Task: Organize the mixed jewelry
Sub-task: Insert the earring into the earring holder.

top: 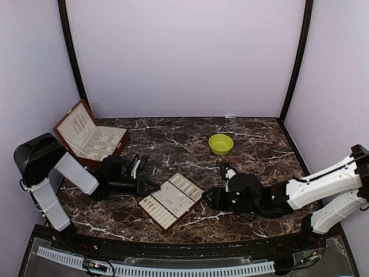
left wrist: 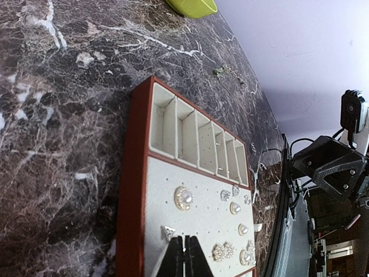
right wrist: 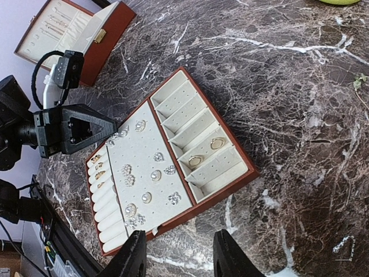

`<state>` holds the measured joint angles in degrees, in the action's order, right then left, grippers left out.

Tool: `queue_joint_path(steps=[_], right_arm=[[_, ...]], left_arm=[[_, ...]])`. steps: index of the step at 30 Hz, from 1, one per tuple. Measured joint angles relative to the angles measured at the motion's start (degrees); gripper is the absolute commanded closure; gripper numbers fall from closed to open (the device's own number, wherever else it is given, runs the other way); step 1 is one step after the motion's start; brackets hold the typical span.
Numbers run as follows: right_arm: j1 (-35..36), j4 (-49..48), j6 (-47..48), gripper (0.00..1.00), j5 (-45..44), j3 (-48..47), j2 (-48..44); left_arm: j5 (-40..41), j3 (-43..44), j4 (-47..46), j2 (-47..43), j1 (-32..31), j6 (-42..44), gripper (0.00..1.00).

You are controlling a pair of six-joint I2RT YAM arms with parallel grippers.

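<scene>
Over tray [left wrist: 135,173], left gripper [left wrist: 184,259] pinched closed; right gripper [right wrist: 181,257] partly open, empty, beside tray.

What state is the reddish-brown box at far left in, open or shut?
Open. The box has its lid tilted back, showing cream compartments inside.
</scene>
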<state>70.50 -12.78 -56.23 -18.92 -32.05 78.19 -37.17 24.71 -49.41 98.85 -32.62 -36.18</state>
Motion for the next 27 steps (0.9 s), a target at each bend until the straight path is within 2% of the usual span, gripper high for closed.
queue_joint_path(steps=[27], right_arm=[[0.0,0.0,0.0,0.59,0.0,-0.09,0.7]], left_arm=[[-2.47,0.0,-1.62,1.33,0.0,0.42,1.0]])
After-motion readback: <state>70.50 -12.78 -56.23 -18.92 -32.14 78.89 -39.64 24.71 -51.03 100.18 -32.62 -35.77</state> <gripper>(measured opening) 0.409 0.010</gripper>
